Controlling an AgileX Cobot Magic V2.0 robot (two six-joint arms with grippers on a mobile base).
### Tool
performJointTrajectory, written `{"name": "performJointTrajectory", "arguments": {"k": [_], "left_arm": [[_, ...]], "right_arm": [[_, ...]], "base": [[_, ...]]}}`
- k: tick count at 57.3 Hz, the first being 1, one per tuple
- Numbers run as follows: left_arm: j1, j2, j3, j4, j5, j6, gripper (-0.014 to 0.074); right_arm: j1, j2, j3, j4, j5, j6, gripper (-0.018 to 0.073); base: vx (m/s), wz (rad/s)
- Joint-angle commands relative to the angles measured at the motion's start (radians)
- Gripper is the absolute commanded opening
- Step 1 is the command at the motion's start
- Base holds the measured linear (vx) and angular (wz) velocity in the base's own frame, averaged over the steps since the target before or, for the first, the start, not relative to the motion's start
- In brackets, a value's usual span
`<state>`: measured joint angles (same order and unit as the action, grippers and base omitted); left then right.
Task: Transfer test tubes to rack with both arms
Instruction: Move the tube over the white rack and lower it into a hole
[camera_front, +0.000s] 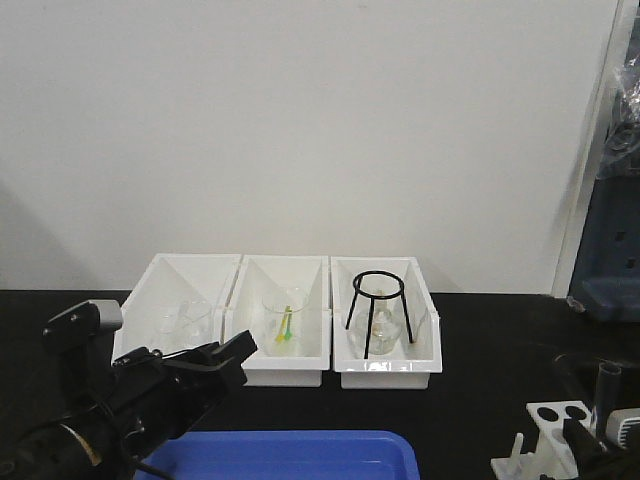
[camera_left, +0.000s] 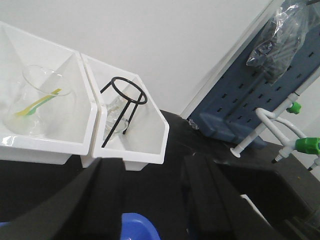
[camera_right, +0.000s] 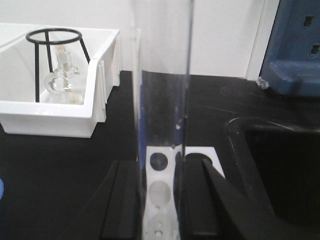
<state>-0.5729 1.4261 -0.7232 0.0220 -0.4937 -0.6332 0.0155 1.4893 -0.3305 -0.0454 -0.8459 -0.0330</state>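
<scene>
Plain white wall (camera_front: 300, 120) behind a black tabletop (camera_front: 480, 340) — evenly lit.

Test tube (camera_right: 162, 100): top cut off by the upper frame edge in the right wrist view, lower end hidden between the jaws. Rack (camera_front: 548, 440): cropped by the bottom edge of the front view, right part hidden behind the right gripper (camera_front: 600, 440). Blue tray (camera_front: 290, 455): near side cut off. Contents of the left bin (camera_front: 175, 300): too faint to identify.
</scene>
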Motion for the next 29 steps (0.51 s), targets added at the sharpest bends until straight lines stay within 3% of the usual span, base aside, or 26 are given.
{"name": "performJointTrajectory", "arguments": {"k": [1, 9, 18, 29], "left_arm": [[-0.001, -0.034, -0.030, -0.007, -0.082, 0.007, 0.0411], [-0.001, -0.034, -0.030, -0.007, -0.082, 0.007, 0.0411], [-0.001, -0.034, -0.030, -0.007, -0.082, 0.007, 0.0411], [-0.001, -0.034, -0.030, -0.007, -0.082, 0.007, 0.0411]], "right_arm": [[-0.006, -0.007, -0.021, -0.005, -0.095, -0.009, -0.0003], [-0.006, 0.010, -0.021, -0.005, -0.109, -0.009, 0.0015], [-0.006, 0.013, -0.021, -0.005, -0.132, -0.009, 0.0101], [-0.006, 0.013, -0.021, 0.009, -0.092, -0.008, 0.0312]], "base": [[0.00, 0.00], [0.00, 0.00], [0.00, 0.00], [0.00, 0.00]]}}
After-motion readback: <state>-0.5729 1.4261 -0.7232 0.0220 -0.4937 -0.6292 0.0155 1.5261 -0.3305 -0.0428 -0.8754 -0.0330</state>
